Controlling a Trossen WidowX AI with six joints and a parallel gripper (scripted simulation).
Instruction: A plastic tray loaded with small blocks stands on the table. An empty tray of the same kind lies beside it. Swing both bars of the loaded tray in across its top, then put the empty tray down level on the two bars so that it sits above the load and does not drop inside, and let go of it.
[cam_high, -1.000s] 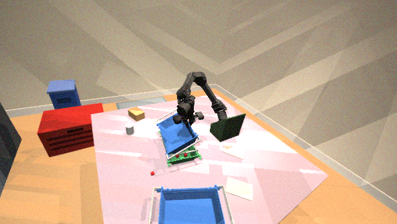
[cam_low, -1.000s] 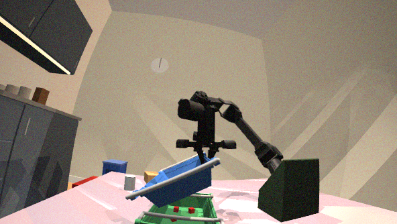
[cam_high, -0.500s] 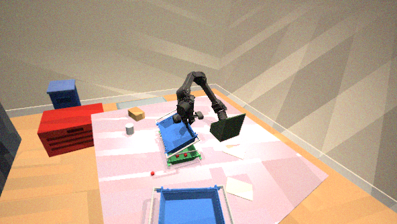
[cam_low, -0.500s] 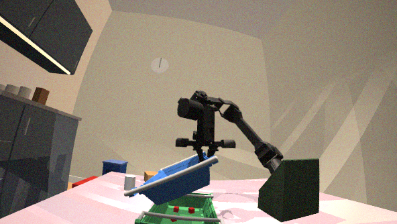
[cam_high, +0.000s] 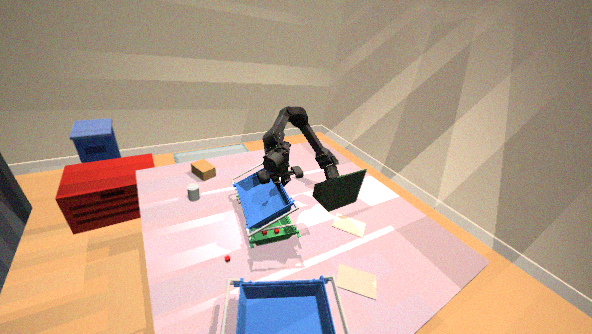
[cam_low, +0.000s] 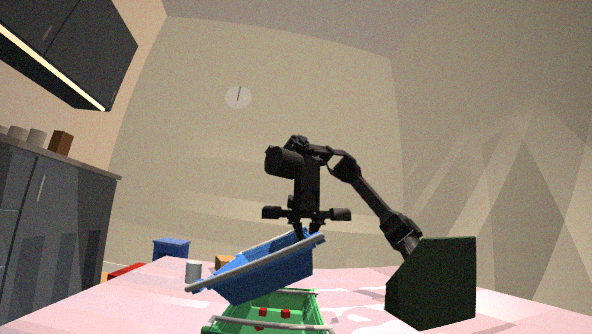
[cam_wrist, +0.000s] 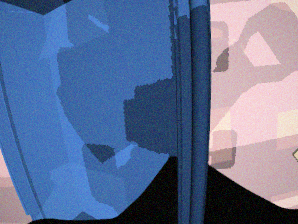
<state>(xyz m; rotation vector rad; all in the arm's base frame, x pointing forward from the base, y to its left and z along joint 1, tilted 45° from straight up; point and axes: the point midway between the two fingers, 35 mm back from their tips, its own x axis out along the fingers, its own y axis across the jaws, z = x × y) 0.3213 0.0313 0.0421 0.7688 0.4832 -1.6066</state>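
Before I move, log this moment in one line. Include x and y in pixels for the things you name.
gripper (cam_low: 306, 235): shut on blue tray (cam_high: 263, 199) (cam_low: 272, 270) (cam_wrist: 85, 100) | blue tray: tilted above green tray (cam_high: 274, 238) (cam_low: 265, 326) | bars: swung in

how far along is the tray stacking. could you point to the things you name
Both bars of the green tray (cam_high: 274, 237) (cam_low: 310, 315) already look swung in across its top, above the red blocks. In hand: the gripper (cam_high: 280, 181) (cam_low: 306, 235) holds a blue tray (cam_high: 262, 200) (cam_low: 280, 270) (cam_wrist: 115, 65) by one side, tilted above the green one. Left: level it on both bars, then let go.

Plastic Trays, Matt Black Arm

We saw smooth blue plastic on the tilted tray (cam_high: 264, 199) (cam_low: 270, 272) (cam_wrist: 35, 115) and ribbed-looking green plastic on the loaded tray (cam_high: 272, 238) (cam_low: 295, 300). The robot arm (cam_high: 296, 116) (cam_low: 370, 195) looked matt; the floor (cam_high: 95, 265) resembled pale wood.
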